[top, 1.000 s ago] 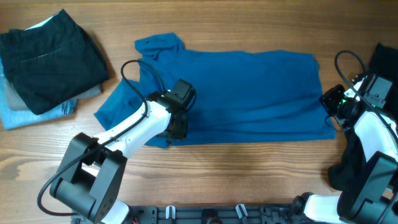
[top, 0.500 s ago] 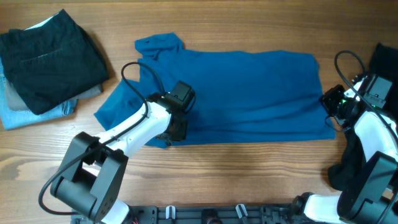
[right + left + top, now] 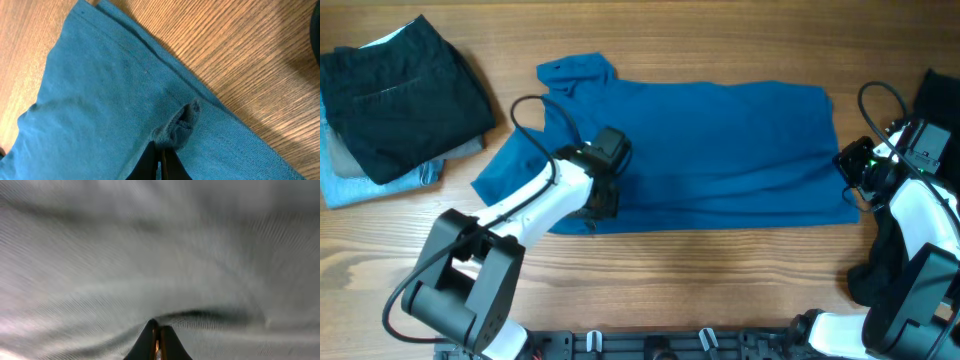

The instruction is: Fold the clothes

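Royal-blue cloth covers the middle of the wooden worktop point(image 3: 720, 285). The blue top point(image 3: 720, 150) lies spread out flat, with its collar at the far left corner and one sleeve slanting out to the left.

The left fingers point(image 3: 146, 341) are pressed almost together, with only a thin slit between them. Their tips are down on the cloth, where a dark ridge gathers into them from the right. That view is washed out to grey, so little else can be made out. From overhead, the left arm sits over the near left edge of the top, beside the base of the sleeve.

The right fingers point(image 3: 172, 169) are closed tight on a small puckered bunch of the same cloth. The bunch sits just inside the stitched hem at the top's right edge, with bare wood close beside it.

At the far left corner, well apart from the top, a black garment point(image 3: 400, 95) lies folded. It rests on a grey piece point(image 3: 470, 148) and a light-blue piece point(image 3: 360, 188).
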Controlling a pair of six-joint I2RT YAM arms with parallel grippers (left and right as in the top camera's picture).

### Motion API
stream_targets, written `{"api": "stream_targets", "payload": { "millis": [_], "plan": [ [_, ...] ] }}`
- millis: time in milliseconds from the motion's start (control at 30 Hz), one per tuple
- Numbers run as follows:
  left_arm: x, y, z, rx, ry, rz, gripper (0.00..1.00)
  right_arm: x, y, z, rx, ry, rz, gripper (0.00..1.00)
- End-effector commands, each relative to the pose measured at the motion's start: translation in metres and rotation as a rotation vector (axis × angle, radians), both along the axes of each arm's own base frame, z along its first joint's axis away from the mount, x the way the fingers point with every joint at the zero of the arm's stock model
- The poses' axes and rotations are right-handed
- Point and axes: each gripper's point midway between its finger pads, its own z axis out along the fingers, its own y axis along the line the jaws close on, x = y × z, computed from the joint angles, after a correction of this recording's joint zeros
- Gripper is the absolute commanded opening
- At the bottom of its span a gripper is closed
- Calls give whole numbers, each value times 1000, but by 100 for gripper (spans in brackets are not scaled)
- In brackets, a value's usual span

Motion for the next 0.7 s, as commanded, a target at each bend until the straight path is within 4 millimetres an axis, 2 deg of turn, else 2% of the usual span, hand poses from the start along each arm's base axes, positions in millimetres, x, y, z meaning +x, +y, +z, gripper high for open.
{"api": "stream_targets", "payload": {
  "millis": [0, 133, 167, 200, 233, 267, 300, 367, 533, 667],
  "plan": [
    [54, 11, 41, -82, -189, 187, 4, 7, -6, 3, -32, -12, 1, 4],
    [78, 10, 46, -191, -246, 273, 5, 8, -7, 4, -35, -18, 1, 4],
    [82, 8, 48, -202, -262, 273, 9, 9, -7, 4, -36, -20, 2, 4],
    [89, 6, 51, -216, -288, 272, 24, 9, -7, 4, -36, -21, 1, 6],
    [91, 5, 52, -222, -299, 272, 45, 9, -7, 4, -36, -21, 2, 17],
    [92, 5, 52, -222, -300, 271, 54, 9, -7, 4, -36, -20, 2, 26],
    [91, 5, 51, -220, -295, 271, 56, 8, -7, 4, -37, -18, 3, 32],
    [83, 8, 48, -203, -264, 273, 58, 5, -9, 1, -48, 3, -5, 40],
    [38, 25, 32, -107, -89, 280, 57, -30, -24, -18, -130, 186, -80, 40],
    [6, 37, 5, -57, 2, 284, 57, -62, -15, -39, -120, 306, -70, 38]
  ]
}}
